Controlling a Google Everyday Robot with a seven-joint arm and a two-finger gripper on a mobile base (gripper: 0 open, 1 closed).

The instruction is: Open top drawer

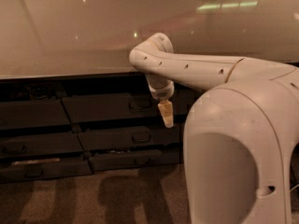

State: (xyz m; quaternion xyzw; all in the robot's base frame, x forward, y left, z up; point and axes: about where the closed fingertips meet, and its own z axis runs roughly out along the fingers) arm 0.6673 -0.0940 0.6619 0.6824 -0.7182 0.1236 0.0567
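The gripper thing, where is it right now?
In the camera view, the gripper hangs pointing down near mid-picture, in front of the top drawer, just right of its handle.

So the white arm [205,71] comes in from the right side of the frame, runs left across the middle and bends at a rounded elbow [150,54] in the upper middle. From there the wrist [161,88] drops pretty much straight down. The gripper [166,115] hangs off it, pale yellowish, pointing down, right around frame centre. A big rounded housing [233,143] fills the lower right.
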